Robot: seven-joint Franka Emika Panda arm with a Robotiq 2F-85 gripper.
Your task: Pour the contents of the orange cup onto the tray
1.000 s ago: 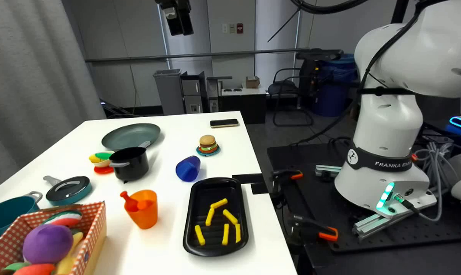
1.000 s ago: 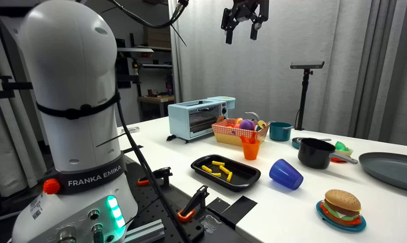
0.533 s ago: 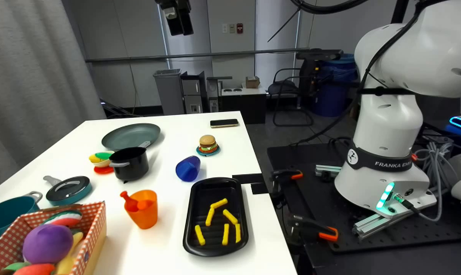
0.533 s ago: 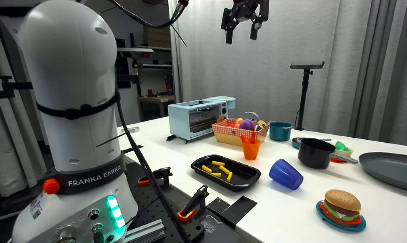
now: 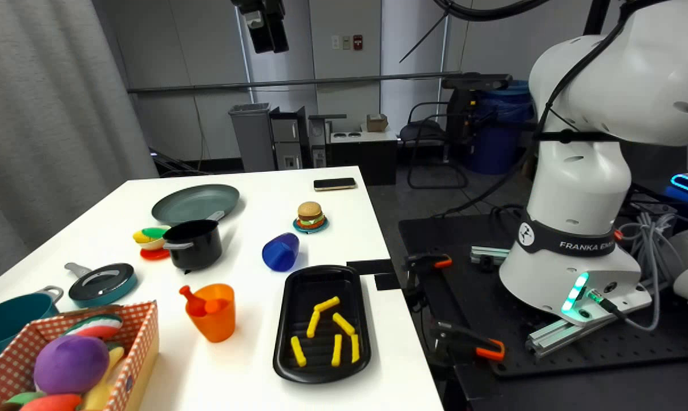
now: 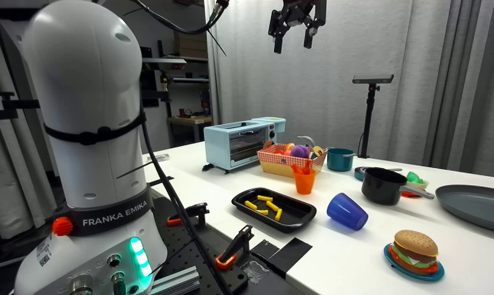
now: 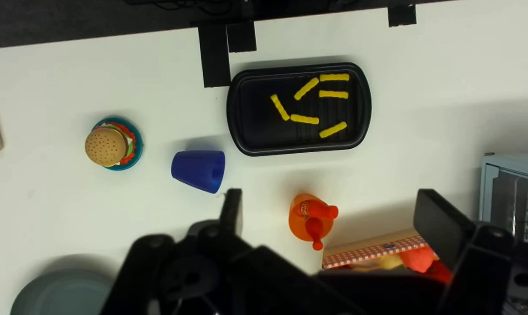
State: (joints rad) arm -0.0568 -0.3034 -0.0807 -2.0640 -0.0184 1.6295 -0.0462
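orange cup upright, two red bottles inside | tray: only yellow pieces | fingers spread wide, holding nothing | pouring apparently not begun; grasp, carry, tip remain

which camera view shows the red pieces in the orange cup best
The wrist view: it looks down on the orange cup, so both red pieces show separately, each with an end poking past the rim. In both exterior views the cup's near wall hides their lower parts, and mostly their upper ends show.
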